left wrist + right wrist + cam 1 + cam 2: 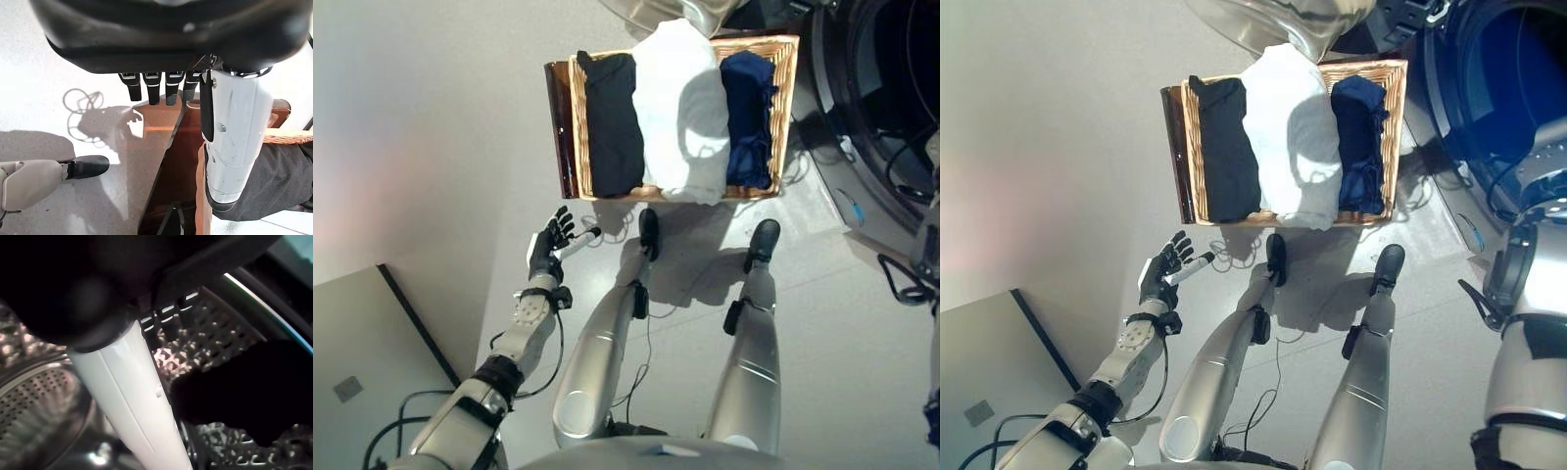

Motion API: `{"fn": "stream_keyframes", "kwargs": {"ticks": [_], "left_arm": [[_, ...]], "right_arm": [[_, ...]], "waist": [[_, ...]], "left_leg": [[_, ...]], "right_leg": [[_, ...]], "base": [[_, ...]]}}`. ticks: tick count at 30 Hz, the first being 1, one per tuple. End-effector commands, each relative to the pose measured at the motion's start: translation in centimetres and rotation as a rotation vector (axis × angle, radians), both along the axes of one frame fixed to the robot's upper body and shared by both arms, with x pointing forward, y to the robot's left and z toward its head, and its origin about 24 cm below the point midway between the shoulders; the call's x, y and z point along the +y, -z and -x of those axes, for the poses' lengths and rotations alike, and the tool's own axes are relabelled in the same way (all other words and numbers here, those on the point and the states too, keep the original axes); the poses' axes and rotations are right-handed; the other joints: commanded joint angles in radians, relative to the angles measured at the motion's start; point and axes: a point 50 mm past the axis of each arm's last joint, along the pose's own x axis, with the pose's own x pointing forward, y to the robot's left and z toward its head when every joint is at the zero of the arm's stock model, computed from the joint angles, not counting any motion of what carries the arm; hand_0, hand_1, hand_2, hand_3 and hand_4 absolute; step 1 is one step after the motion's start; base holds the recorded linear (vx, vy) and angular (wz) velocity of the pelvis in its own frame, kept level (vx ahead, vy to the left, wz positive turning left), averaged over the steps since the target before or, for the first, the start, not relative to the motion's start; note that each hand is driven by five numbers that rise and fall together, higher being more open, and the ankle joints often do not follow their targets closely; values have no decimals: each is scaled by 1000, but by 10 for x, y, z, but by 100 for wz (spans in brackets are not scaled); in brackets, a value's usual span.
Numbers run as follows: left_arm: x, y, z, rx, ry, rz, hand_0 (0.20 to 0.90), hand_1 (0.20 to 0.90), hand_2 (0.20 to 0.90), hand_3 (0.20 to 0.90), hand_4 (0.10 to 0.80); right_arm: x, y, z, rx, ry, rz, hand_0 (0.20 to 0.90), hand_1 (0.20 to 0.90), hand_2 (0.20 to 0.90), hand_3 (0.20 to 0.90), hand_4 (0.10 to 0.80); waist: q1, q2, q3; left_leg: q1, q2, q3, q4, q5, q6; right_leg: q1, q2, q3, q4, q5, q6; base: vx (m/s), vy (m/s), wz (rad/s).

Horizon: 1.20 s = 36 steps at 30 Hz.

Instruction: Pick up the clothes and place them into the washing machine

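R hand (122, 396) inside washer drum (44, 401), fingers spread; dark garment (244, 391) at 3 o'clock. Risk: garment snags on retract. L hand (548, 245) fingers spread, idle.

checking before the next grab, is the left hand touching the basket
Apart. The left eye view shows the left hand open over bare floor, a clear gap short of the basket.

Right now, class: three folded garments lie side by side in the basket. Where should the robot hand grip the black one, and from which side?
Probably from above, at the black garment's near end. It lies as a long folded strip along the basket's left wall, so the side is blocked. The open left robot hand hovers just short of that end.
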Motion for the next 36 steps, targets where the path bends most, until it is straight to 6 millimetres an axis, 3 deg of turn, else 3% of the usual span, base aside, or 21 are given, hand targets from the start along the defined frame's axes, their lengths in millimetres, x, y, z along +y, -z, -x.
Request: {"fn": "stream_keyframes", "kwargs": {"ticks": [1, 3, 4, 8, 20, 27, 30, 32, 33, 35, 36], "left_arm": [[29, 9, 16, 8, -94, -51, 900, 900, 900, 900, 800], [29, 8, 15, 2, -92, -54, 900, 900, 900, 900, 800], [31, 6, 14, -6, -93, -60, 900, 900, 900, 900, 800], [32, 2, 11, -28, -106, -65, 900, 900, 900, 900, 800], [28, 1, 6, -37, -130, -61, 900, 900, 900, 900, 800], [26, 3, 4, -26, -144, -62, 900, 900, 900, 900, 800], [24, 10, 5, 7, -152, -74, 900, 900, 900, 900, 800], [26, 12, 6, 20, -157, -84, 900, 900, 900, 900, 800], [27, 21, 9, 65, -174, -108, 900, 900, 900, 900, 800], [29, 25, 10, 86, -183, -120, 900, 900, 900, 900, 800], [28, 31, 12, 114, -186, -139, 900, 900, 900, 900, 800]], "right_arm": [[-17, -24, 21, 118, 143, 260, 900, 900, 900, 900, 800], [-16, -22, 20, 213, 159, 308, 900, 900, 900, 900, 800], [-14, -18, 18, 364, 183, 400, 900, 900, 900, 900, 800], [-6, -14, 12, 564, 256, 569, 900, 900, 900, 900, 800], [6, 15, 1, 793, 306, 736, 900, 900, 900, 900, 800], [27, 44, -13, 845, 262, 798, 900, 900, 900, 900, 800], [43, 71, -22, 878, 199, 793, 900, 900, 900, 900, 800], [48, 76, -25, 882, 178, 793, 900, 900, 900, 900, 800], [58, 94, -30, 907, 126, 806, 900, 900, 900, 900, 800], [64, 101, -32, 917, 104, 817, 900, 900, 900, 900, 800], [76, 119, -35, 945, 47, 845, 900, 900, 900, 900, 800]], "waist": [[51, 32, -84], [50, 28, -85], [51, 24, -86], [49, 15, -87], [48, -16, -105], [46, -36, -111], [44, -50, -113], [41, -55, -114], [40, -64, -116], [39, -69, -117], [37, -80, -121]], "left_leg": [[41, 50, -25, -48, -54, -113], [45, 50, -24, -51, -53, -112], [48, 49, -23, -54, -49, -111], [57, 47, -22, -61, -44, -111], [86, 46, -27, -77, -38, -114], [107, 51, -26, -86, -37, -117], [128, 55, -25, -104, -31, -118], [135, 56, -25, -110, -29, -119], [149, 57, -24, -126, -24, -120], [158, 58, -23, -135, -20, -121], [177, 60, -24, -155, -13, -124]], "right_leg": [[21, 27, 6, 111, -115, -35], [27, 28, 5, 106, -113, -35], [39, 27, 3, 97, -107, -34], [55, 28, 1, 80, -98, -34], [116, 30, -8, 27, -80, -32], [155, 36, -7, -8, -70, -32], [182, 40, -8, -30, -61, -32], [189, 41, -8, -35, -58, -32], [206, 42, -10, -51, -50, -31], [216, 43, -10, -60, -46, -30], [236, 42, -15, -80, -36, -27]], "base": [[0, 0, 0], [0, 0, 0], [0, 0, 0], [0, 0, 0], [0, 0, 0], [0, 0, 0], [22, -11, -2], [25, -9, -5], [22, -9, -9], [35, -8, -10], [40, -7, -3]]}}
